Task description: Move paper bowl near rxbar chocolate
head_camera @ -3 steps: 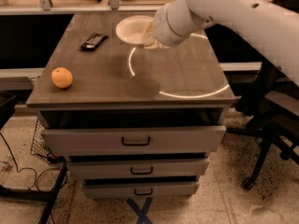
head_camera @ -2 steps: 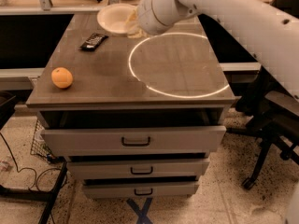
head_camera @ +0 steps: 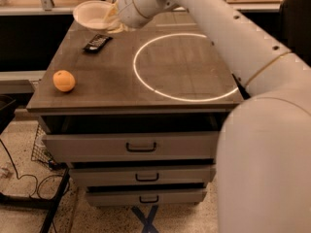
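Note:
The white paper bowl point(head_camera: 92, 14) is at the far left corner of the wooden table, held by its right rim in my gripper point(head_camera: 111, 19), which is shut on it. The bowl hangs a little above the table, just behind the rxbar chocolate point(head_camera: 97, 42), a flat black bar lying near the far left edge. My white arm reaches in from the right across the table's back.
A round orange fruit point(head_camera: 64, 80) lies near the table's front left edge. A bright ring of light point(head_camera: 184, 67) marks the tabletop's middle and right. Three drawers point(head_camera: 141, 147) sit below. Cables lie on the floor at left.
My gripper has carried the paper bowl leftward, from the table's back middle to the far left corner beside the black bar.

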`<state>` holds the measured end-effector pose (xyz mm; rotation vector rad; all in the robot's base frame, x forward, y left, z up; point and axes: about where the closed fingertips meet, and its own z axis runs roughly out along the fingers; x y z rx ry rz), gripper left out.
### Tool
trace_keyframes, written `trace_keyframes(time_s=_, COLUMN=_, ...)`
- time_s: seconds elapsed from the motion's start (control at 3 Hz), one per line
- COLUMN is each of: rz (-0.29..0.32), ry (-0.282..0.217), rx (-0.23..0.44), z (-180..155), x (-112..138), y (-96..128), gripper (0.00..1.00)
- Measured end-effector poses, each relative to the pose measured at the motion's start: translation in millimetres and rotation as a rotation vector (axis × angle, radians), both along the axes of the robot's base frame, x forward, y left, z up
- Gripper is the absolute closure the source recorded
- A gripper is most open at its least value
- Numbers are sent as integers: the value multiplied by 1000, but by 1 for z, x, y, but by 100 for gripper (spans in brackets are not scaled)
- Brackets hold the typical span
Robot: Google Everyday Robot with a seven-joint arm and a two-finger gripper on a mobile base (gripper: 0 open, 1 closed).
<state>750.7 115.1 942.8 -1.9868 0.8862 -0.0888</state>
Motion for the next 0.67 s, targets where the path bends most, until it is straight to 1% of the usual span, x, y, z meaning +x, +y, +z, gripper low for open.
trace_keyframes(time_s=0.33, rz=53, ry=68, rx=-48, z=-38, x=17, y=21, gripper=100)
trace_keyframes(time_s=0.67, rz=71, ry=146, rx=-107, z=-81, x=32, y=27, gripper=100)
